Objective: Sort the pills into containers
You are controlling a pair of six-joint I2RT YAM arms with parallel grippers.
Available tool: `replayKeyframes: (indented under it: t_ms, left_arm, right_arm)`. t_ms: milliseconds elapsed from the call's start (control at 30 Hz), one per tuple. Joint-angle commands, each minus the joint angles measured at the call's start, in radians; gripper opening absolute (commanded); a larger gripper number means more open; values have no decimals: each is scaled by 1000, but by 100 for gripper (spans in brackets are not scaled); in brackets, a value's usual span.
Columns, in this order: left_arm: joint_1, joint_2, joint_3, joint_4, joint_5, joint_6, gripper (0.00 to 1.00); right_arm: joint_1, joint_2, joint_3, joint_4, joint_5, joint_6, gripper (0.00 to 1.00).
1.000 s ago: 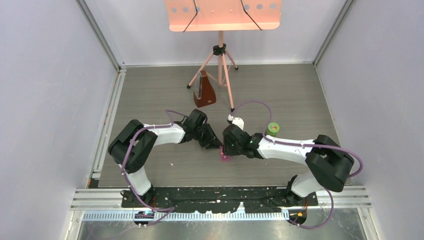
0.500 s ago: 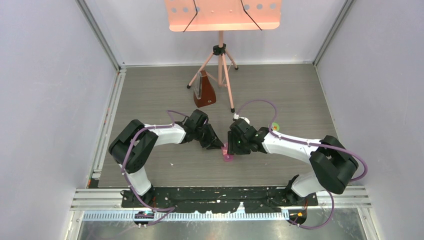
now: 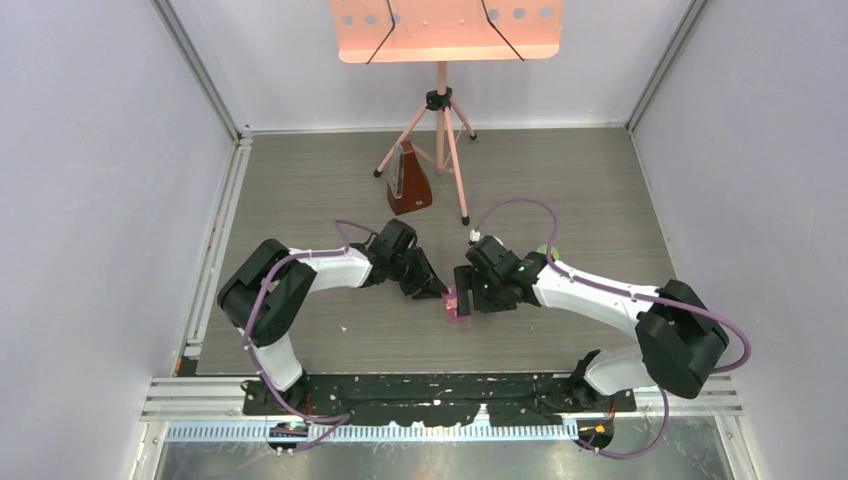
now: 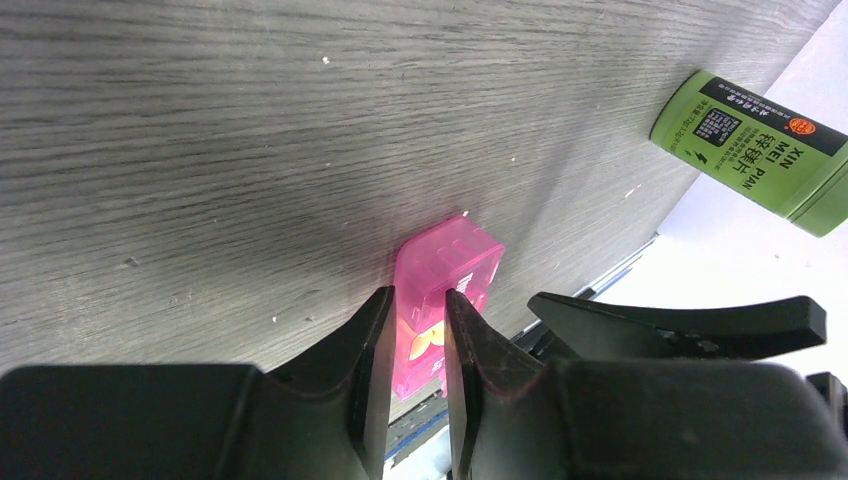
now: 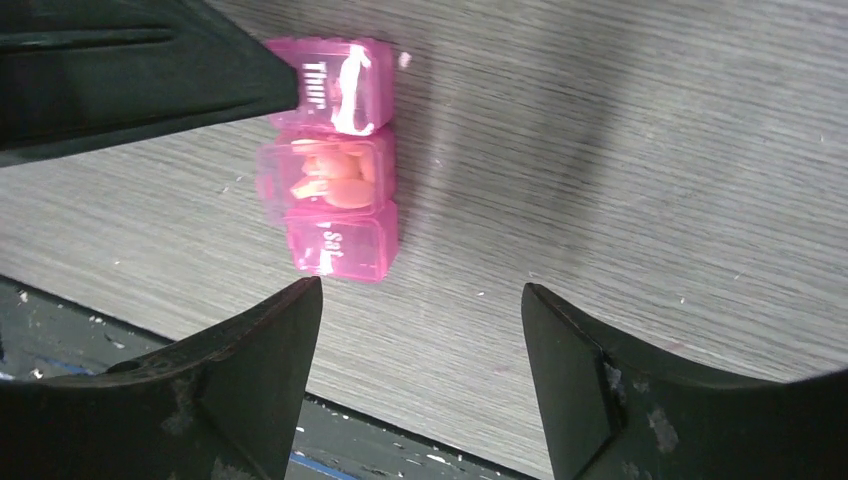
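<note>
The pink pill box (image 5: 335,215), the containers, lies on the grey table with its end lids marked "Thur" and "Sat". Several orange pills (image 5: 330,178) sit in its middle compartment. They also show through the pink plastic as the pills (image 4: 425,340) in the left wrist view. My left gripper (image 4: 418,295) is shut on the "Thur" end of the pill box (image 4: 450,260), one finger on each side. My right gripper (image 5: 420,290) hangs open just beside the "Sat" end with nothing between its fingers. From above, the pill box (image 3: 455,303) lies between the left gripper (image 3: 437,289) and the right gripper (image 3: 466,297).
A green cylindrical bottle (image 4: 760,145) stands on the table beyond the box, mostly hidden by my right arm from above. A brown metronome (image 3: 408,185) and a pink music stand's tripod (image 3: 440,140) stand at the back. The table's front edge (image 5: 420,440) runs close below the box.
My right gripper has opened wide and its arm has shifted slightly to the right, covering the green bottle from above. The left arm has kept still on the box.
</note>
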Motion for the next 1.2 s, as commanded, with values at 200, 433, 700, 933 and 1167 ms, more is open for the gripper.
replayKeyframes:
  t_ms: [200,433,700,933,1167]
  left_arm:
    - [-7,52,-27,-141,-97,52,25]
    - [-8,54,-27,-140,-95,52,25]
    - [-7,55,-24,-145,-95,55,25]
    - [-7,61,-20,-143,-91,57,25]
    - [-8,70,-16,-138,-82,63,24]
  right_arm:
    - [66,-4,74,60,47,-99,82]
    - [118,82,143,33,246,-68,82]
    - [126,117,178,6,344,-69,80]
    - [127,49,206,-106,470,-25,74]
    - [127,46,197,-133,471,-11,68]
